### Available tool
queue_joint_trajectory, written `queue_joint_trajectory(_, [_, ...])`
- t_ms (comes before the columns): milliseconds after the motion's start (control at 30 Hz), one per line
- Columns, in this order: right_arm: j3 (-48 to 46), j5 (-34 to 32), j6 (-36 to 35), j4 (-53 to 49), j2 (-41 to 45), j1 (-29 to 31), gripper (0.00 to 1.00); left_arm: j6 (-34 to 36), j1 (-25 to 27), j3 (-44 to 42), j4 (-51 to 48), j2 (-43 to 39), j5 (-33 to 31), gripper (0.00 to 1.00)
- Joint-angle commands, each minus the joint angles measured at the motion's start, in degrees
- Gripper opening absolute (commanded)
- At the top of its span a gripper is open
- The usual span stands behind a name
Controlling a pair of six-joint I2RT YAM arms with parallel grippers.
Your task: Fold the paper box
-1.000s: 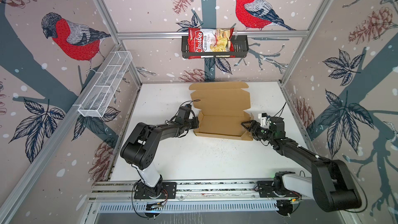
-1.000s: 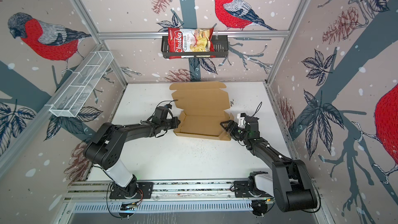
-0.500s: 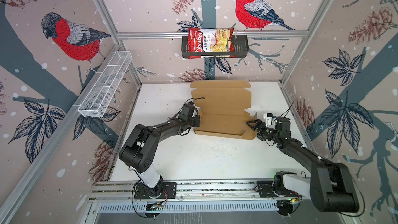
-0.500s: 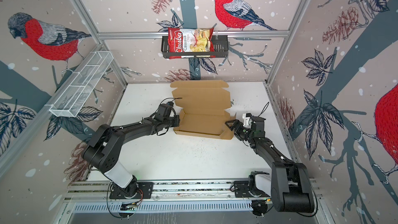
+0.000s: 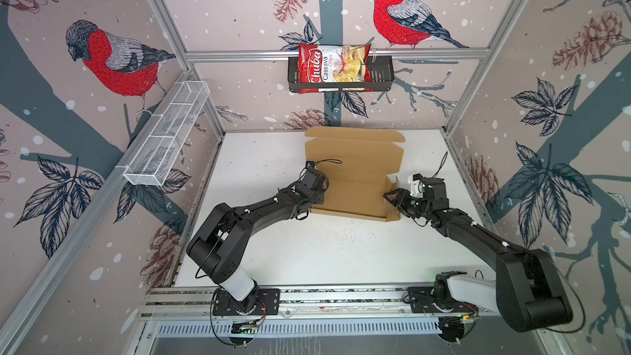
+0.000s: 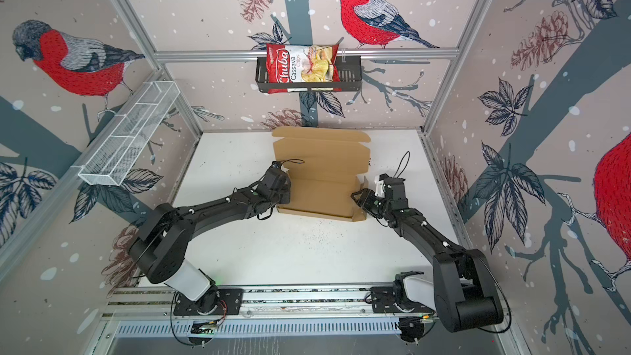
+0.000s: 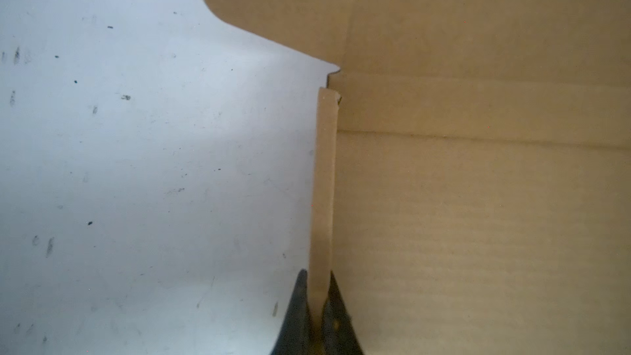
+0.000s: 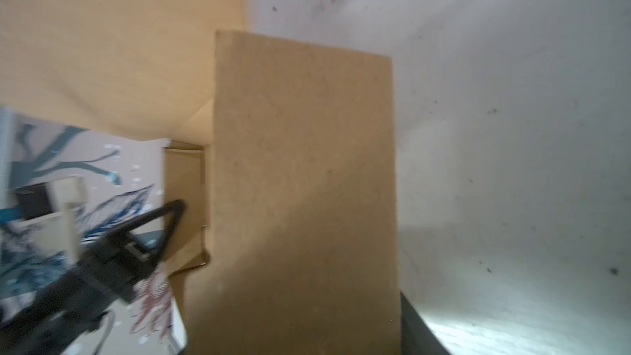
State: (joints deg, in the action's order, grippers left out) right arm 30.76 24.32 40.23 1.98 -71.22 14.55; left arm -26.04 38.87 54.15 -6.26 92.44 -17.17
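Note:
The paper box (image 5: pixel 353 179) (image 6: pixel 321 179) is brown cardboard in the middle of the white table, its lid panel flat toward the back wall and its front wall raised. My left gripper (image 7: pixel 317 273) (image 5: pixel 318 195) is shut on the box's upright left side wall (image 7: pixel 324 182). My right gripper (image 5: pixel 392 198) (image 6: pixel 358 198) is at the raised right side flap (image 8: pixel 300 165). In the right wrist view that flap covers the jaws. Only one dark finger (image 8: pixel 420 329) shows beside its edge.
A red chips bag (image 5: pixel 333 68) sits in a black basket (image 5: pixel 382 76) on the back wall. A white wire basket (image 5: pixel 167 138) hangs on the left wall. The arms' metal rail (image 5: pixel 341 298) runs along the table's front edge. Bare table (image 5: pixel 341 251) lies before the box.
My right gripper drew slightly right, then came back in against the right side flap, and its jaws narrowed. The left gripper kept its hold and shifted a little with the box.

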Motion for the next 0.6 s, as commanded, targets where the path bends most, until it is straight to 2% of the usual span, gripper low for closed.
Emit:
queue_joint_trajectory(0, [3.7, -12.2, -2.9, -3.9, -0.3, 4.2, 0.52, -1.0, 1.6, 1.1, -2.1, -0.6, -2.1, 0.00])
queue_joint_trajectory(133, [6.1, -14.9, -3.9, -5.2, -2.8, 6.0, 0.50, -3.2, 2.2, 0.6, -3.4, -1.4, -2.1, 0.00])
queue_joint_trajectory(267, [6.4, -12.3, -3.8, -3.6, -4.4, 7.3, 0.55, -5.9, 2.2, -0.8, -2.7, -1.0, -3.2, 0.00])
queue_joint_trajectory(467, [1.6, 3.1, 1.1, 5.8, -1.6, 3.5, 0.76, -6.7, 2.2, -0.9, -3.3, 1.1, -5.6, 0.00])
queue_joint_trajectory(567, [0.2, 9.3, 2.9, 7.5, -0.8, 0.6, 0.81, -6.9, 2.2, -1.0, -3.8, 1.6, -7.4, 0.00])
